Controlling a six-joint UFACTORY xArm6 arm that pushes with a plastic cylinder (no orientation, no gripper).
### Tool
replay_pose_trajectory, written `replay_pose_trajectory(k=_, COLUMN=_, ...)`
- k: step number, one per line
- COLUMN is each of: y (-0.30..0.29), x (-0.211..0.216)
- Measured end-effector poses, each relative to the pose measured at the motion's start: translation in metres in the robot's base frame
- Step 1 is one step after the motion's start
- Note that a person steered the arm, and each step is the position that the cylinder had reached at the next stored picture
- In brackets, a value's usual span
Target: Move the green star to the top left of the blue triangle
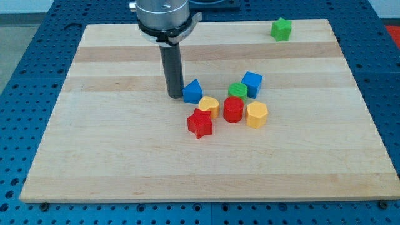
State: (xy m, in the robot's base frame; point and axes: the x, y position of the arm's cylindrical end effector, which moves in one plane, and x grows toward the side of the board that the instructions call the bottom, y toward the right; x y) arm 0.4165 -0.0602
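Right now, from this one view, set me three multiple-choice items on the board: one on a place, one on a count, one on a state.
1. Where is the green star?
A. the view's top right
B. the view's bottom left
C. among the cluster

2. How many red blocks are there?
A. one
B. two
C. four

3. How does my tip stand to the blue triangle?
A. far off at the view's bottom
B. resting on top of it
C. close beside it, on the view's left

Key: 1 A, it sits alone near the top right corner. 2 B, the red star and red cylinder. 3 C, the rod ends right at the triangle's left side.
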Motion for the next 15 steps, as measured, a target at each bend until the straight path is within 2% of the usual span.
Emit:
replay_pose_trajectory(k=2, y=0.039, x=0.000)
replay_pose_trajectory(k=3, y=0.040, x=0.000)
replay_pose_trajectory(k=4, y=0.036, x=-0.017)
replay_pose_trajectory(k=5, y=0.035, x=-0.059)
replay_pose_trajectory(k=6, y=0.045, x=-0.060)
replay_pose_trajectory(k=7, y=0.080, x=-0.061)
replay_pose_trajectory(k=9, y=0.228, x=-0.085)
replay_pose_trajectory(k=10, y=0.286, x=-0.120)
replay_pose_trajectory(k=11, y=0.306, x=-0.170)
replay_pose_trajectory(k=12, y=0.297, x=-0.198)
replay_pose_trajectory(k=13, y=0.251, x=-0.198)
replay_pose_trajectory(k=15, y=0.110, x=-0.139)
